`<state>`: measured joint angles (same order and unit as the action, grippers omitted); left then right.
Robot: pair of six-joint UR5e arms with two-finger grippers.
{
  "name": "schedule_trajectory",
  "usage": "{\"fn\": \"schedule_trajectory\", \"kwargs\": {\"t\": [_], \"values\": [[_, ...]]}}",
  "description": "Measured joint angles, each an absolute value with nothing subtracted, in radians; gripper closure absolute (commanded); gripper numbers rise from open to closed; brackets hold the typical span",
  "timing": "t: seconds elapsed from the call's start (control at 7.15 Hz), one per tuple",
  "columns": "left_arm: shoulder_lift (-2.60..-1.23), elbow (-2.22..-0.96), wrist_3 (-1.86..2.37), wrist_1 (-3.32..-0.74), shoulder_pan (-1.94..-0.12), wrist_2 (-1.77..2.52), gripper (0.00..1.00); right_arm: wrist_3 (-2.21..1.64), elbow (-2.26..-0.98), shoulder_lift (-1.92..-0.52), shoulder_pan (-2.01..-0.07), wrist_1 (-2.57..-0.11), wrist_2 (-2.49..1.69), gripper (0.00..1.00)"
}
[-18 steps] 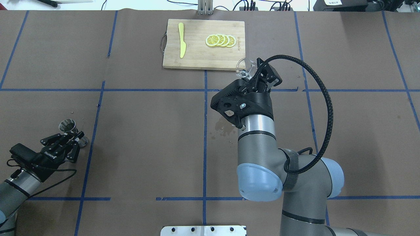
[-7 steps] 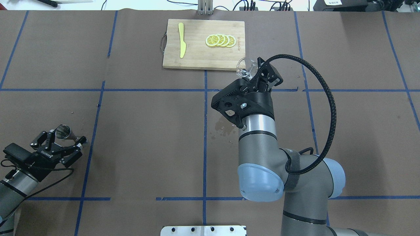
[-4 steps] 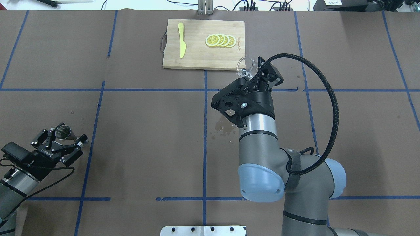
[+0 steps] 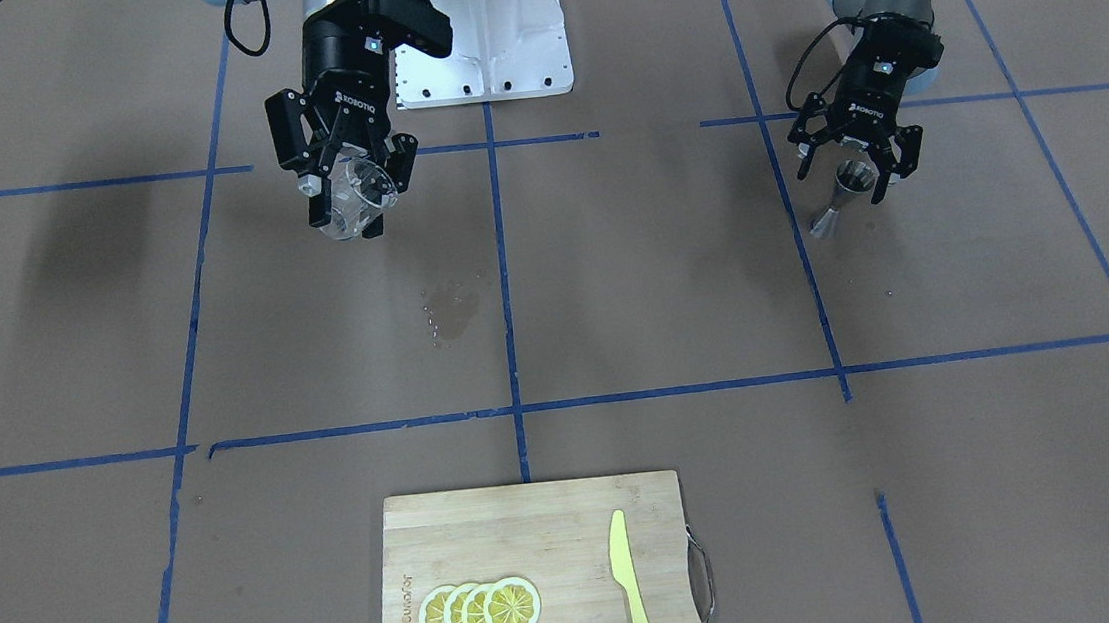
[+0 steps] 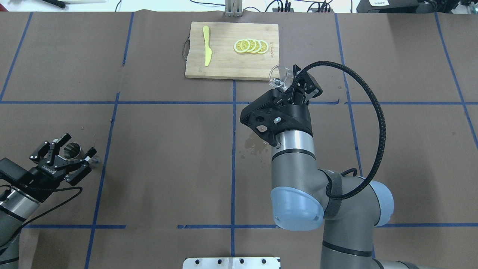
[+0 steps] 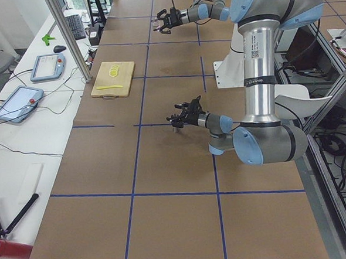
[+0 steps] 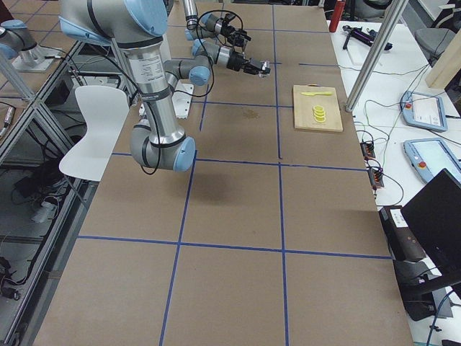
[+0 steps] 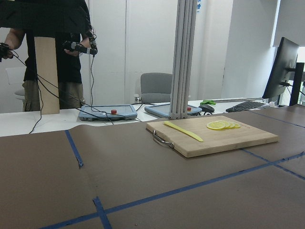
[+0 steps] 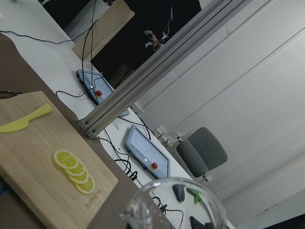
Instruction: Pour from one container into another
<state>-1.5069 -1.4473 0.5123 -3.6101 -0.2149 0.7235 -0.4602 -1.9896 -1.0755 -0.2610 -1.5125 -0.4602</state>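
Observation:
A small metal jigger [image 5: 71,149] stands on the brown table at the left, its lower cone [image 4: 827,217] resting on the surface. My left gripper [image 5: 79,145] is open, its fingers spread on either side of the jigger's upper cup without touching it. It shows on the right in the front-facing view, as my left gripper [image 4: 844,181]. My right gripper [image 5: 290,84] is shut on a clear glass cup [image 5: 278,76], held tilted above the table near the board's corner. The cup [image 4: 358,193] looks empty; its rim [image 9: 174,202] fills the bottom of the right wrist view.
A wooden cutting board [image 5: 224,63] at the far middle holds lemon slices [image 5: 251,46] and a yellow knife [image 5: 207,45]. A wet patch [image 5: 254,147] marks the table centre. A metal mounting plate [image 5: 231,262] sits at the near edge. A person [image 8: 52,62] stands beyond the table.
My left gripper opened off the jigger and rose a little; the jigger stays standing on the table. The right arm and the glass have barely moved.

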Motion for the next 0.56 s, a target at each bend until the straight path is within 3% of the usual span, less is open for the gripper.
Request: {"fn": "schedule_trajectory", "kwargs": {"t": [0.56], "values": [[-1.497,-1.509,0.473,-3.605,-0.268,0.785,0.04,-0.460,-1.990,-1.077,-0.261,-1.513,-0.460,1.00]]}}
